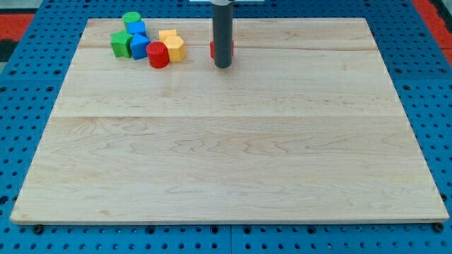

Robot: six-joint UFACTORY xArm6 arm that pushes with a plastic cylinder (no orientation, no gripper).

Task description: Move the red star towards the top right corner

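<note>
Surround: a blue pegboard point(28, 176) with rows of small holes framed the scene on all sides, nearest me along the view's bottom; red patches showed at the view's top corners.
Board: a pale wooden board point(226, 162) made of joined planks lay on the pegboard, grain running left to right; its near and middle parts were bare wood.
My tip: my tip point(222, 66) rested on the board near the view's top, slightly left of centre; the dark rod rose straight up from it and out of the view's top edge.
State of my end: I had no jaws to spread or press together, only the rod, and it pinched nothing.
Red star: the red star point(231, 49) sat right behind my rod, mostly hidden by it; only slivers of red showed on either side, so I could not make out its shape, nor whether my tip touched it.
Place of the star: near the view's top edge, about midway across, well apart from the top right corner.
Cluster: to the view's left of my tip stood a tight group, namely a red cylinder point(158, 55), a yellow block point(171, 45), a blue block point(138, 45), a green block point(121, 44) and, farthest, a green cylinder point(131, 19) behind another blue block point(135, 29).
</note>
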